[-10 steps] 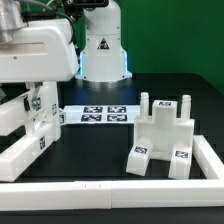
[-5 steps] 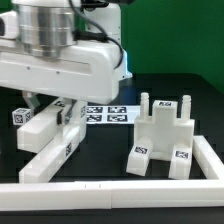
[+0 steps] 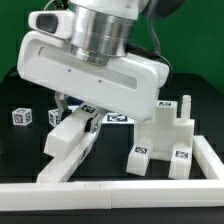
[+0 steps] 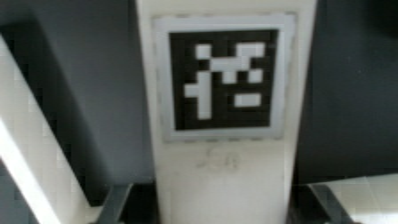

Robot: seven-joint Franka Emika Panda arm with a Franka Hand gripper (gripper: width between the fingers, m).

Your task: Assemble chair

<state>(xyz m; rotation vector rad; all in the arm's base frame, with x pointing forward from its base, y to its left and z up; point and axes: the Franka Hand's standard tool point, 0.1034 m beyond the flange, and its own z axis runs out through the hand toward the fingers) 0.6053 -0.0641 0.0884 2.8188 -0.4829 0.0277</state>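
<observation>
My gripper (image 3: 78,112) is shut on a long white chair bar (image 3: 68,142) and holds it just above the black table, left of centre in the exterior view. The fingers show below the big white hand there. In the wrist view the bar (image 4: 222,90) runs straight out between my two fingers (image 4: 128,205), showing one black-and-white tag. A chunky white chair block (image 3: 165,135) with several tags stands at the exterior view's right, a short gap away from the bar.
A small tagged cube (image 3: 24,117) sits at the exterior view's left. The marker board (image 3: 118,119) lies behind the bar, mostly hidden by the hand. A low white wall (image 3: 110,197) runs along the front and up the right side (image 3: 211,160).
The arm has swung toward the exterior view's right, carrying the bar closer to the chair block. The small cube has come into view on the left.
</observation>
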